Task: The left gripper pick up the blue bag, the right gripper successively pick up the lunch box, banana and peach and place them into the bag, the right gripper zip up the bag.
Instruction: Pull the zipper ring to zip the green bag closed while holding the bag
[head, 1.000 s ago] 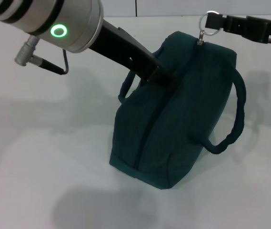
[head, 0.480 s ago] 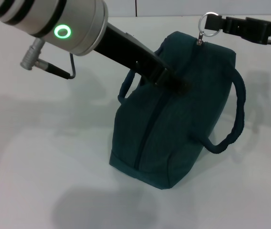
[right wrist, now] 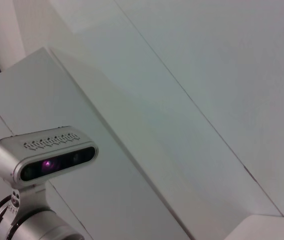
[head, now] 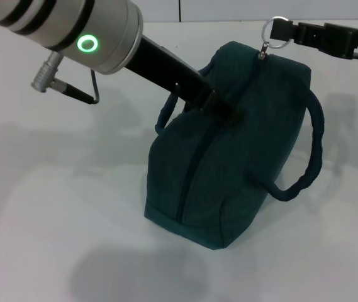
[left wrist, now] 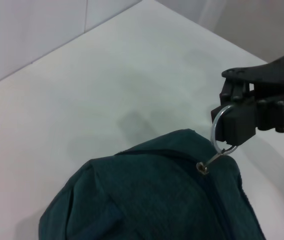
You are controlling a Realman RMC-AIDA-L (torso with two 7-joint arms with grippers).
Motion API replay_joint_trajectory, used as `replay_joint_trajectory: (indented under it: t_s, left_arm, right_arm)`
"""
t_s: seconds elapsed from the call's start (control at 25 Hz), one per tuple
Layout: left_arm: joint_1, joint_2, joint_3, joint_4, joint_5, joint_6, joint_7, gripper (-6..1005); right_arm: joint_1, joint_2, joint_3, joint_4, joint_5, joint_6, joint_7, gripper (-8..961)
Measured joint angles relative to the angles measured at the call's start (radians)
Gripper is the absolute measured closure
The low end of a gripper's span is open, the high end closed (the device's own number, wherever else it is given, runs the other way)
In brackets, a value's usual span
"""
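Note:
The blue bag (head: 229,170) stands on the white table with its zip running closed along the top. My right gripper (head: 287,29) reaches in from the far right and is shut on the metal zip ring (head: 267,31) at the bag's far top end. The left wrist view shows the same hold, right gripper (left wrist: 234,117) on the zip ring (left wrist: 214,122) above the bag (left wrist: 156,200). My left gripper (head: 226,110) lies against the bag's top beside the zip. The lunch box, banana and peach are out of view.
Two rope handles hang off the bag, one on its right side (head: 311,157) and one on its left side (head: 166,116). The white table (head: 59,207) spreads around it. The right wrist view holds only a wall and my left arm's wrist camera (right wrist: 42,155).
My left arm barely moved, sinking only slightly at the bag's top. The bag and the right gripper on the ring stayed put.

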Motion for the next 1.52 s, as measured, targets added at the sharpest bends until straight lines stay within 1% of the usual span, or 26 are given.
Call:
replay_joint_trajectory:
  t_s: [0.2,0.4,0.6,0.84,1.04,1.24,1.4,1.52]
  left_arm:
    - [0.005,0.001,0.023,-0.001,-0.002,-0.004,0.021,403]
    - [0.005,0.001,0.026,-0.006,0.0,-0.005,0.044,427]
    - [0.004,0.0,0.026,-0.031,0.005,-0.008,0.088,649]
    - [0.001,0.001,0.018,-0.049,0.005,-0.017,0.092,845]
    - [0.003,0.002,0.014,-0.017,-0.001,-0.017,0.088,922]
    - [0.004,0.002,0.014,-0.014,-0.004,-0.012,0.095,953]
    - [0.004,0.003,0.014,-0.013,-0.034,-0.012,0.114,955]
    - [0.004,0.004,0.012,-0.013,-0.044,-0.012,0.129,952]
  right_arm:
    - [0.001,0.0,0.005,0.0,0.0,0.0,0.0,912]
    - [0.001,0.0,0.002,0.001,0.004,-0.001,0.0,911]
    - [0.002,0.0,0.001,0.004,0.009,-0.002,0.0,910]
    - [0.002,0.0,0.002,0.012,0.011,-0.007,0.0,909]
    - [-0.005,0.0,0.005,0.013,0.023,-0.008,0.0,908]
    - [-0.012,-0.002,0.008,0.026,0.044,-0.005,0.0,907]
    - [-0.011,-0.013,0.022,0.109,0.085,-0.009,0.0,906]
    - [-0.006,-0.015,0.062,0.162,0.088,-0.01,0.001,906]
